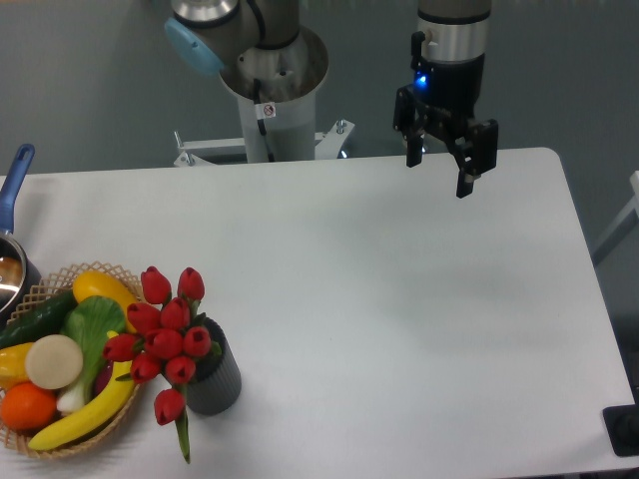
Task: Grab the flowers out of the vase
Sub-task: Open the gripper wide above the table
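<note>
My gripper [440,172] hangs with its fingers spread wide and nothing in it, high over the far right of the table [399,299]. The red tulips [165,334] sit in one dark vase [212,379], well apart, down at the near left. I count about ten buds, leaning toward one fruit basket [60,444].

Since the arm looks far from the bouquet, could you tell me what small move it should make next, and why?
Probably travel toward the near left corner of the table, staying high. The gripper hangs with jaws open and empty above the far right side, while the flowers sit in the vase beside the basket, so the gap must close first.
</note>
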You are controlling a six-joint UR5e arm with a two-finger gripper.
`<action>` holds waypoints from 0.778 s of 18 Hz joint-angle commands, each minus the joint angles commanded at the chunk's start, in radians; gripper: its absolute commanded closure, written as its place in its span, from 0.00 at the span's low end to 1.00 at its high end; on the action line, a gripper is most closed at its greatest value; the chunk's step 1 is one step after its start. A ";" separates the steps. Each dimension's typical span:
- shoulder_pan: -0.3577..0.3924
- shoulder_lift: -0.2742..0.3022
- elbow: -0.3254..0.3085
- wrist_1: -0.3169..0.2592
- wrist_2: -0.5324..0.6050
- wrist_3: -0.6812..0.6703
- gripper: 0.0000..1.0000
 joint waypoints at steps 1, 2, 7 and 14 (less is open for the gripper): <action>0.000 0.000 0.000 0.000 0.000 0.002 0.00; 0.002 0.000 0.002 0.000 -0.002 0.002 0.00; 0.002 0.000 -0.006 -0.002 -0.023 -0.002 0.00; -0.006 -0.008 -0.032 0.018 -0.140 -0.282 0.00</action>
